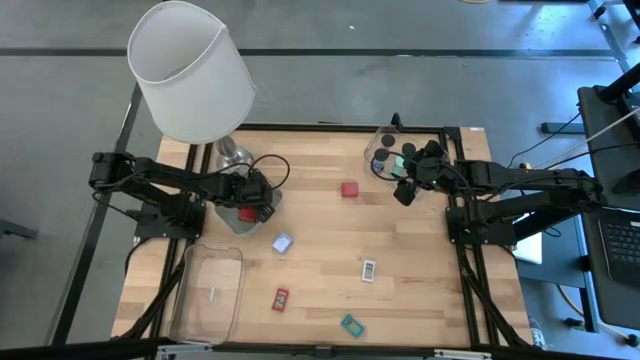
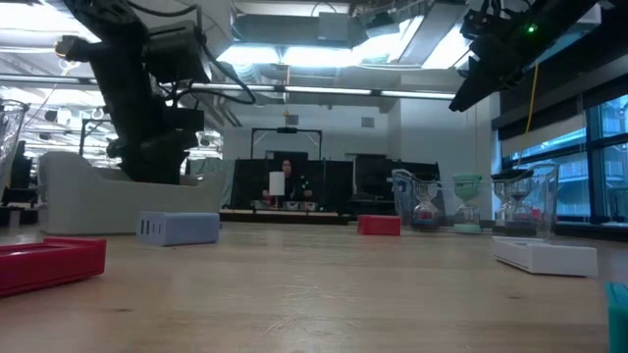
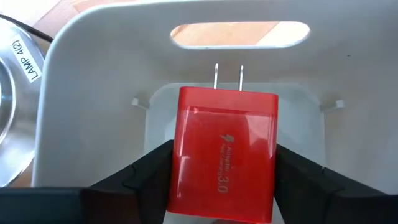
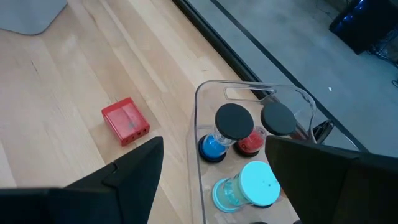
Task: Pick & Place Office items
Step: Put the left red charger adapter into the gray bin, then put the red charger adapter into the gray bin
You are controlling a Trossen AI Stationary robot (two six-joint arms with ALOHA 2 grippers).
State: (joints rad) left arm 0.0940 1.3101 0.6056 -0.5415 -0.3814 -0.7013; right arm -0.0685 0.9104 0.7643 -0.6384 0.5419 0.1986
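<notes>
The red charger (image 3: 224, 155) is seen between the left tool (image 3: 224, 180) fingers inside the grey tray (image 3: 93, 93) on the bench's left – if released tilted, it could tip; the right tool (image 4: 214, 168) hangs open, empty.

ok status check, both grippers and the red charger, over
Left gripper over grey bin, red charger between its fingers, grip unclear. Right gripper open, empty, above clear tray of sand timers. Nothing in the way.
</notes>
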